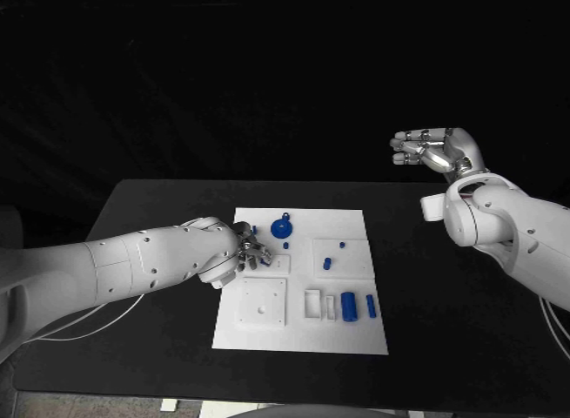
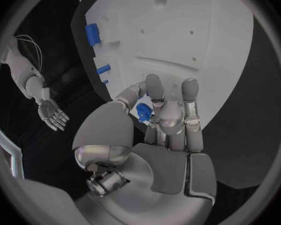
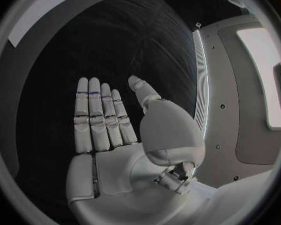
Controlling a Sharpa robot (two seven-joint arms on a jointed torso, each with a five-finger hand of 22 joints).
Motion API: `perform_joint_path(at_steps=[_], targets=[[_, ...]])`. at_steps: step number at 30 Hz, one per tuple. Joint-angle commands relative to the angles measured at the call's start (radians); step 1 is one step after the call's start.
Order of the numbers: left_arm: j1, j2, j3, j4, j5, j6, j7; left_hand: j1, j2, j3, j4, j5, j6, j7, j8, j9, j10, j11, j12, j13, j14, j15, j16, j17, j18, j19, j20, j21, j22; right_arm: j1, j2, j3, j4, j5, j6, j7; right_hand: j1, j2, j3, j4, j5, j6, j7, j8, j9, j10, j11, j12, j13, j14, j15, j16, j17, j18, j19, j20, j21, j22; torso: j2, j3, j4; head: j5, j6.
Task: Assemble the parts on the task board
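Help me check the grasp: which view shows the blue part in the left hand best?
The left wrist view: the blue part sits pinched in the left hand. In the head view the hand hides most of it.

The black table [image 1: 486,348] has a matte top with rounded corners and occupies the lower part of the head view. The surroundings behind it are dark and featureless; no wall detail is resolvable. Below the table's near edge, a strip of pale floor [image 1: 134,402] is visible, possibly tiled.
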Motion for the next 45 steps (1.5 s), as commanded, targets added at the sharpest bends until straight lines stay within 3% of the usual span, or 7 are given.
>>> perform_joint_path(at_steps=[1,24,41,45], targets=[[-0.002,0.005,0.001,-0.006,-0.012,0.023,-0.01,0.006,0.009,-0.003,0.0,-0.003,0.213,-0.122,0.003,0.169,0.045,-0.007,-0.005,-0.002,0.002,-0.001,-0.005,-0.001,0.013,0.005,0.001,-0.004,0.001,0.0,0.002,0.001,-0.002,0.012,0.029,0.009,-0.004,-0.002,0.0,0.006,-0.004,0.001,0.004,0.0,0.0,-0.011,0.002,-0.006,-0.001,-0.018,0.006,-0.004,0.0,0.004,-0.013,0.006,-0.007,0.001,0.0,0.0002,-0.0001,-0.001,0.001],[-0.01,0.015,0.001,-0.015,-0.018,-0.005,-0.004,0.007,0.01,-0.005,0.005,-0.009,0.212,-0.122,0.004,0.168,0.045,-0.007,-0.005,-0.002,0.002,0.0,-0.006,-0.006,0.013,0.013,0.002,-0.023,0.025,0.0,0.006,0.001,-0.009,0.017,0.028,0.006,0.011,-0.003,-0.028,0.023,-0.004,-0.008,0.007,0.0,0.0,-0.017,0.005,-0.006,-0.001,-0.024,0.009,-0.004,0.0,0.007,-0.023,0.012,-0.009,0.002,0.0,0.0017,0.0005,-0.002,-0.001],[-0.011,0.018,0.001,-0.013,-0.023,0.06,-0.018,0.013,0.011,-0.009,0.003,-0.018,0.217,-0.123,0.004,0.163,0.045,-0.006,-0.002,-0.001,0.003,0.001,-0.001,0.001,0.012,0.017,0.003,-0.037,0.042,0.0,0.012,0.0,-0.016,0.017,0.033,0.002,0.013,-0.003,-0.031,0.024,-0.002,-0.009,0.007,0.0,0.0,-0.017,0.005,-0.006,-0.001,-0.025,0.01,-0.004,0.0,0.007,-0.024,0.012,-0.009,0.002,0.001,0.0017,0.0001,-0.004,-0.004],[-0.011,0.019,0.001,-0.014,-0.026,0.065,-0.018,0.014,0.016,-0.015,0.006,-0.034,0.222,-0.124,0.005,0.162,0.045,-0.006,0.001,0.0,0.004,0.002,0.004,0.007,0.012,0.019,0.005,-0.043,0.05,0.0,0.014,0.0,-0.018,0.017,0.033,0.002,0.013,-0.002,-0.032,0.025,-0.001,-0.009,0.007,0.0,0.0,-0.018,0.005,-0.006,-0.001,-0.026,0.01,-0.004,0.0,0.006,-0.025,0.012,-0.009,0.002,0.001,0.0017,0.0005,-0.003,-0.004]])
